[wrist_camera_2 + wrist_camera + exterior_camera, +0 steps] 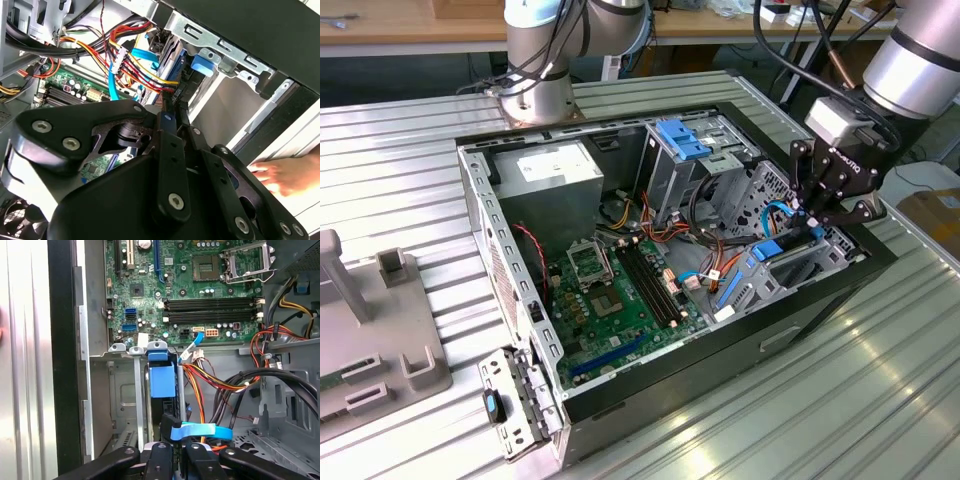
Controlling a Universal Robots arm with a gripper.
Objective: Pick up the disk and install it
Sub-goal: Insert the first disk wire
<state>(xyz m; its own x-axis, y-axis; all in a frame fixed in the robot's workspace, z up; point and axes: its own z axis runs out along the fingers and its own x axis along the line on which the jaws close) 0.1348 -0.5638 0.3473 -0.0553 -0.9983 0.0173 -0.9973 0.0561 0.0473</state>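
- We see the hand (812, 215) over the drive cage (825, 265) at the exterior view's right end of the open computer case (480, 200), which lies on the ribbed tabletop (880, 380).
- The relation that matters most is that the disk (162, 382) lies straight ahead of the hand, in line with its reach. It is not off to either side.
- The disk stands on edge in a slot of the cage. Its blue rail faces us in the first wrist view, and its long axis runs down into the bay, away from the hand.
- In the exterior view the disk (782, 247) shows as a blue strip directly under the hand, between the cage walls.
- In the second wrist view the hand (172, 105) is narrow, its two fingers drawn close together. Their tips sit at or just beside the disk's near edge.
- Something is most likely clamped between them, but we cannot tell whether it is the disk.
- We judge that the disk is already partly in the bay. How deep it sits is hidden by the cage.
- A flat blue cable (200, 431) crosses just in front of the hand, near the disk's end.
- The motherboard (200, 290) lies beyond the cage, well apart from the hand.
- A person's fingers (287, 175) rest outside the case wall.
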